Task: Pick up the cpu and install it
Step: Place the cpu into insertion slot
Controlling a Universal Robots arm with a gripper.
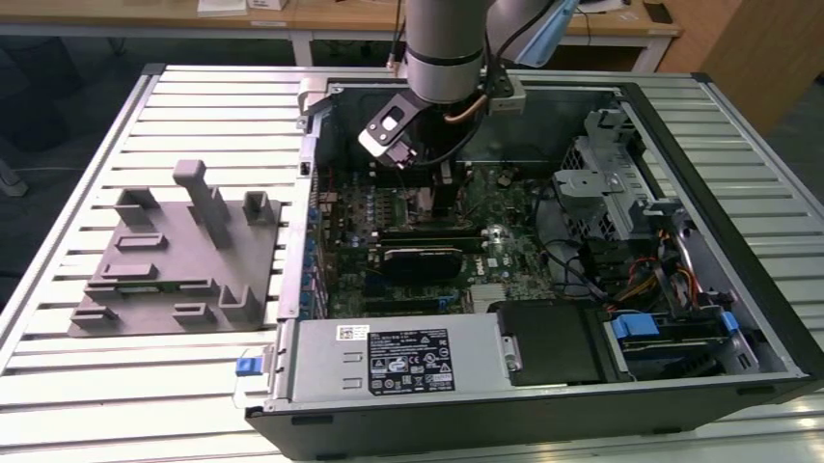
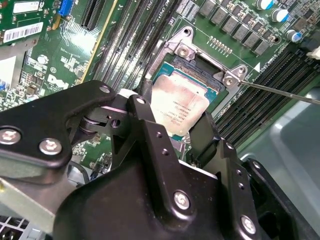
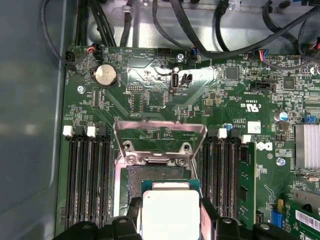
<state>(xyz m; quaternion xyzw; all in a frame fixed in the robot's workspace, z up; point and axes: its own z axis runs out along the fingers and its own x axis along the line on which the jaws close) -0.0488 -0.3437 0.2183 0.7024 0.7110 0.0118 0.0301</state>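
The cpu [image 2: 180,97], a flat square chip with a silvery top and greenish rim, sits between my gripper's [image 2: 174,109] two black fingers [image 2: 142,107], which are shut on its opposite edges. In the first wrist view the cpu [image 3: 170,220] hangs just over the open socket [image 3: 150,180], covering part of it, and the gripper [image 3: 170,210] flanks it. The socket's metal load plate [image 3: 160,132] is swung up and open. In the exterior view the gripper [image 1: 431,164] reaches down into the open computer case [image 1: 721,116] over the motherboard.
Memory slots [image 3: 87,175] run along both sides of the socket. A thin lever rod [image 2: 280,92] sticks out beside it. A grey fixture [image 1: 174,260] lies on the slatted table at the exterior view's left. The power supply [image 1: 386,357] and drive cage [image 1: 618,183] stand inside the case.
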